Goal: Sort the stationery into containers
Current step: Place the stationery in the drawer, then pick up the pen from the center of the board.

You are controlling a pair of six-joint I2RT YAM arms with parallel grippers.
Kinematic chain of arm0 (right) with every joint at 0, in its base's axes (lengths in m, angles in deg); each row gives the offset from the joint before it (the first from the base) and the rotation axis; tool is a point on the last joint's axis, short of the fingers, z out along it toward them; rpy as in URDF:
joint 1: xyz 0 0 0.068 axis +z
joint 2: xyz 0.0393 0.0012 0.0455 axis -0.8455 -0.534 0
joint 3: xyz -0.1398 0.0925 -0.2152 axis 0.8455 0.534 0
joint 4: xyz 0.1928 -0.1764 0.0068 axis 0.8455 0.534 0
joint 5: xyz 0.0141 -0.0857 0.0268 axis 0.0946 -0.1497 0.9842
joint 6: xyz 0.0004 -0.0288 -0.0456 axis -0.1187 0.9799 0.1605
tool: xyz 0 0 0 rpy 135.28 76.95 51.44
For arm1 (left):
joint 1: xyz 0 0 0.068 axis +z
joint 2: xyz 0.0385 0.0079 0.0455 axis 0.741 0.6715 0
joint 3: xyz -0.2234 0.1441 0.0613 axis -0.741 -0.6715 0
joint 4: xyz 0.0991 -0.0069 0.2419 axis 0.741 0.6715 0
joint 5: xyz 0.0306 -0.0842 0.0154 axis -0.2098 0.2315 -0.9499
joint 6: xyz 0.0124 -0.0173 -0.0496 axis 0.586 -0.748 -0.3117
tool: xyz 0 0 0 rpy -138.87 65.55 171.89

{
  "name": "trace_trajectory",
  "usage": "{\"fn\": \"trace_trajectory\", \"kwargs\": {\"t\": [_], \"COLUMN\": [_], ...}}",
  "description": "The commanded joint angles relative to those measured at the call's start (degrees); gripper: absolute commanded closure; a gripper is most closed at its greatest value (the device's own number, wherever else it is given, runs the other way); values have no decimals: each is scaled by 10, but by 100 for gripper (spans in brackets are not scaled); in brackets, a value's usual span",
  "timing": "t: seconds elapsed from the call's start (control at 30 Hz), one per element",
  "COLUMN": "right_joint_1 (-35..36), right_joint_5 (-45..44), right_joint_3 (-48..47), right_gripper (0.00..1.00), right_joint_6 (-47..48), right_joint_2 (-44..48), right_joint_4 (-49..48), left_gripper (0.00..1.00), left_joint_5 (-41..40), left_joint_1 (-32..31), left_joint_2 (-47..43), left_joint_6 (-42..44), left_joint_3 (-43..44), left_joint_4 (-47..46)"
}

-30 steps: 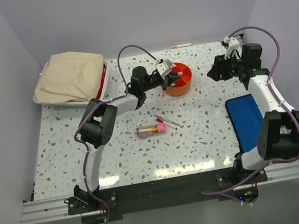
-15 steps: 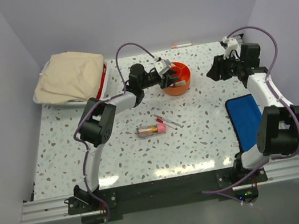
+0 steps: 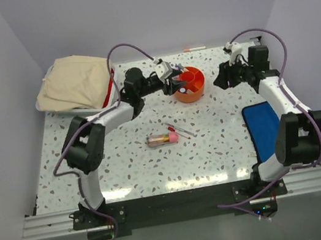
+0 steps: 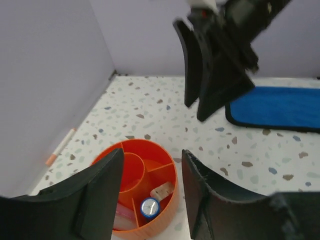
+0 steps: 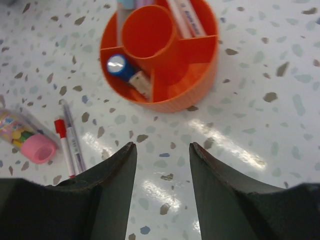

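Note:
The orange tub (image 3: 192,85) stands at the back middle of the table. In the left wrist view its compartments (image 4: 150,146) hold a blue-capped marker (image 4: 149,207), a pale eraser-like piece and a pink item. My left gripper (image 3: 175,81) hovers open and empty just left of and above the tub (image 5: 186,95). My right gripper (image 3: 223,78) is open and empty over bare table to the tub's right. A clear tube with a pink cap (image 3: 162,138) and two thin pens (image 3: 179,129) lie on the table in front of the tub. These also show in the right wrist view, the tube (image 5: 25,137) beside the pens (image 5: 70,145).
A beige cloth bundle (image 3: 76,82) lies on a tray at the back left. A blue mat (image 3: 263,130) lies at the right edge. One pen (image 3: 194,48) rests against the back wall.
My left gripper has gone from shut to open at the tub and drawn back a little to the left. My right gripper has shifted slightly left, still open.

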Motion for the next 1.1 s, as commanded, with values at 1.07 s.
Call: {"fn": "trace_trajectory", "kwargs": {"t": [1.07], "right_joint_1": [383], "right_joint_5": [-228], "right_joint_3": [-55], "right_gripper": [64], "right_joint_6": [44], "right_joint_2": [-200], "right_joint_4": [29], "left_gripper": [30], "left_joint_5": [-324], "left_joint_1": [142], "left_joint_2": [-585], "left_joint_6": [35], "left_joint_3": [-381], "left_joint_4": [354]}}
